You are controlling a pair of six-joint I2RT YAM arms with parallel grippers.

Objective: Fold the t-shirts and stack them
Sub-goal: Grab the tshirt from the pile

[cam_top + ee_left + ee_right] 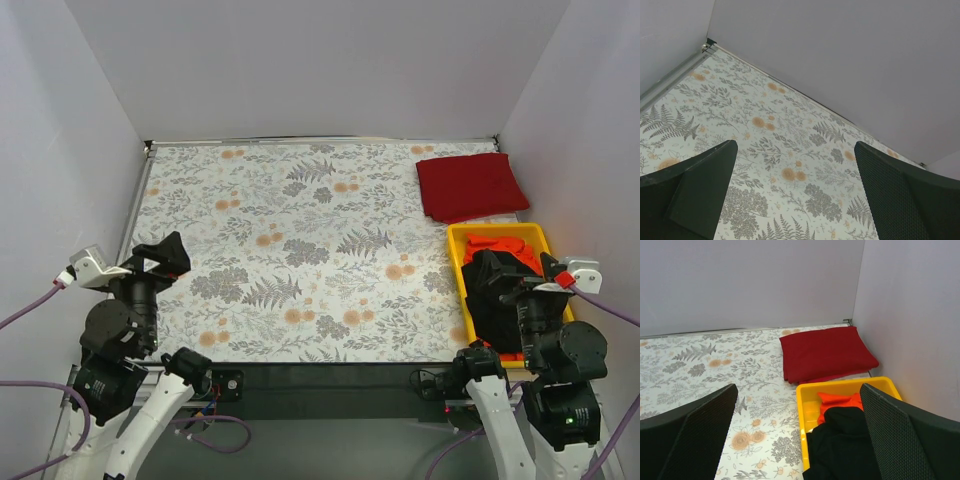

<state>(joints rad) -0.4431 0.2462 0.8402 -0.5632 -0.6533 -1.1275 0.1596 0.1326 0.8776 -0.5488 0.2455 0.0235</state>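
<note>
Right hand (pixel 797 390) wide (bin (pixel 802 420) probably beneath)

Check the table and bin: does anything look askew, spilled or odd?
Nothing spilled or damaged. The dark red t-shirt lies folded in the far right corner, slightly askew. In the yellow bin the black t-shirt is heaped unfolded over the orange-red t-shirts and seems to lap over the bin's near-left rim.

Folded t-shirt (pixel 470 186) on the table cover (pixel 300 250), far right; just before it, bin (pixel 455 236) holding heaped t-shirts (pixel 495 290)
</note>
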